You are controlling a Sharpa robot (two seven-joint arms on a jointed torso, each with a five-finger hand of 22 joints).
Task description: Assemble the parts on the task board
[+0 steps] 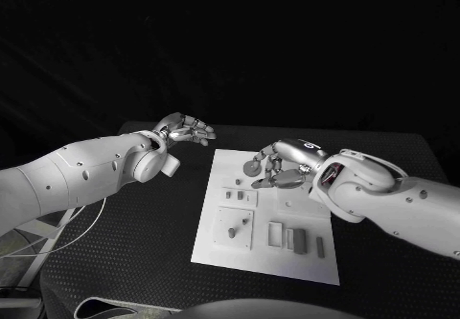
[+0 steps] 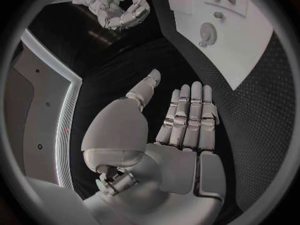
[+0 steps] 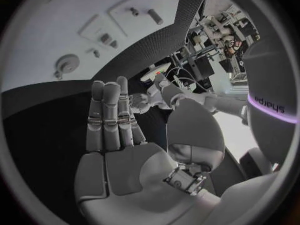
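Several small grey parts lie on the white task board in the middle of the black bench; a round toothed one sits near the board's far end. They look light, rigid and smooth, likely to slip, so a fingertip pinch across opposite edges should suit. The left hand hovers beyond the board's far left corner, fingers partly bent and close together, holding nothing. The right hand hangs over the far end, fingers partly curled, also empty.

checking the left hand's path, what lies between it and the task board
Bare black table; the left hand hovers partly open off the task board's far left corner, as the head view shows.
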